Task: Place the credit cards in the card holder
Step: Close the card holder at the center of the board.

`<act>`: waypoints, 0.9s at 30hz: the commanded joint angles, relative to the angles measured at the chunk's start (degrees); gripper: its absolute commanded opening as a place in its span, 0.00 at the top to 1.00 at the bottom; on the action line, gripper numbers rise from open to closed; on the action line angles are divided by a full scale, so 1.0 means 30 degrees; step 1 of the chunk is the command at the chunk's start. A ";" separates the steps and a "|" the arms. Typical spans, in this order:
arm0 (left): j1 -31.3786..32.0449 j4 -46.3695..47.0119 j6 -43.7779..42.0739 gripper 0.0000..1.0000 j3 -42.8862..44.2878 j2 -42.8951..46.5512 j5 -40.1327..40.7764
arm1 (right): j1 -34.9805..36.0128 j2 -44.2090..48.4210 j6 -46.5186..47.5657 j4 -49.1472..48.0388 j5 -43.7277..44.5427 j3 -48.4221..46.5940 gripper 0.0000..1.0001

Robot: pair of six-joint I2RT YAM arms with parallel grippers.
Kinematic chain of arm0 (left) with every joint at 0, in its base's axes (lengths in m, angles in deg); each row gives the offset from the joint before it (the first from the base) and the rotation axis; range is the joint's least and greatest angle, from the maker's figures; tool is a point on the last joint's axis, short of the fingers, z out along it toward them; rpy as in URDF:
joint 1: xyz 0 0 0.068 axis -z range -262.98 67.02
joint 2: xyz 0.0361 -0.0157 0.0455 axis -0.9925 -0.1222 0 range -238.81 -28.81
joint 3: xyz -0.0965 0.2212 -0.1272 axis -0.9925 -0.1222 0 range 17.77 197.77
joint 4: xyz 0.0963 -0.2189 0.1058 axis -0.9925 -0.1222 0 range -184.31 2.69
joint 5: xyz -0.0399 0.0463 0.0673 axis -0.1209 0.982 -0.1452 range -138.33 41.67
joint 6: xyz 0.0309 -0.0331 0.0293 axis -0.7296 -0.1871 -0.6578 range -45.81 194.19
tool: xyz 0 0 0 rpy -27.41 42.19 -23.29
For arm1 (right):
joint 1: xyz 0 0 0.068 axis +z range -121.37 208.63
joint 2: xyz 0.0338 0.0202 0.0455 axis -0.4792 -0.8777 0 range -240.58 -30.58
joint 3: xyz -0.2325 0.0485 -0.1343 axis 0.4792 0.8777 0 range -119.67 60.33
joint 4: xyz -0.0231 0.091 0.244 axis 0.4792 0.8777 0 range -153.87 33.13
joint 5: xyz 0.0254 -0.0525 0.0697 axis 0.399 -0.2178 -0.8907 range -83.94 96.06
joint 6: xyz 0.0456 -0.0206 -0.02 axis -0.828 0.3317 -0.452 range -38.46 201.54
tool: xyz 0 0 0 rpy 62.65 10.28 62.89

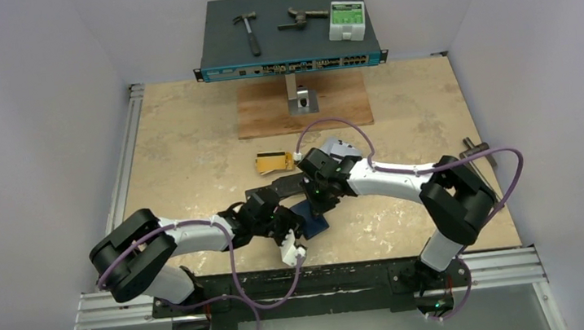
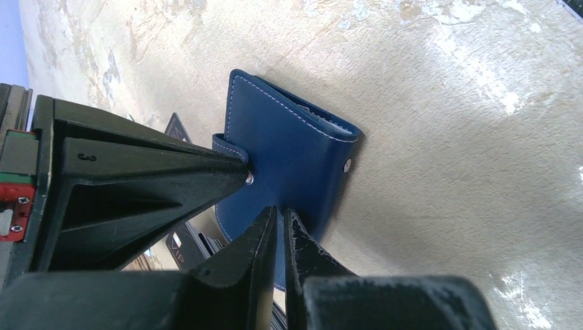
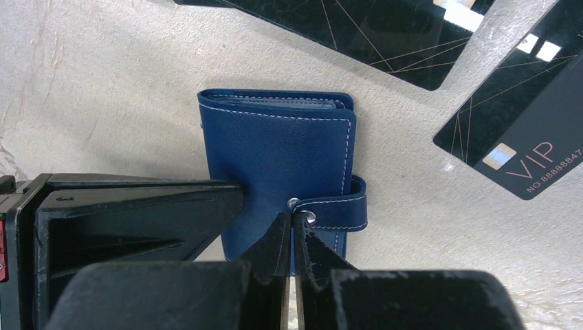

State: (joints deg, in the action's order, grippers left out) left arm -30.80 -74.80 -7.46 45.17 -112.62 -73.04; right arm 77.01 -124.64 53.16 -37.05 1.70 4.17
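pale walls [image 1: 22,120], beige marbled table [image 1: 188,143]

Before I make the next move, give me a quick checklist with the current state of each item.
1. Card holder open: not ok, folded shut.
2. Snap tab released: cannot tell.
3. Right gripper at the tab: ok, tips beside it.
4. Left gripper gripping the holder: cannot tell.
5. Black cards in view beside the holder: ok.
6. Gold card in view: ok.
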 commanded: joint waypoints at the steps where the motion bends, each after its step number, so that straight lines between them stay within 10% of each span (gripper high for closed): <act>1: -0.0123 -0.2145 0.0066 0.92 0.0096 -0.0364 -0.0522 | 0.0162 -0.0379 0.0269 -0.0105 -0.0070 -0.0728 1.00; 27: -0.0139 -0.3816 -0.0640 0.96 0.0418 -0.0837 -0.0565 | -0.0160 -0.0328 -0.0695 0.0107 0.1390 -0.1203 1.00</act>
State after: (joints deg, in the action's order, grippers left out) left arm -30.86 -78.49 -9.42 46.72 -113.12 -73.37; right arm 76.97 -125.80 51.87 -36.02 3.08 2.57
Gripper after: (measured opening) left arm 0.040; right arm 0.004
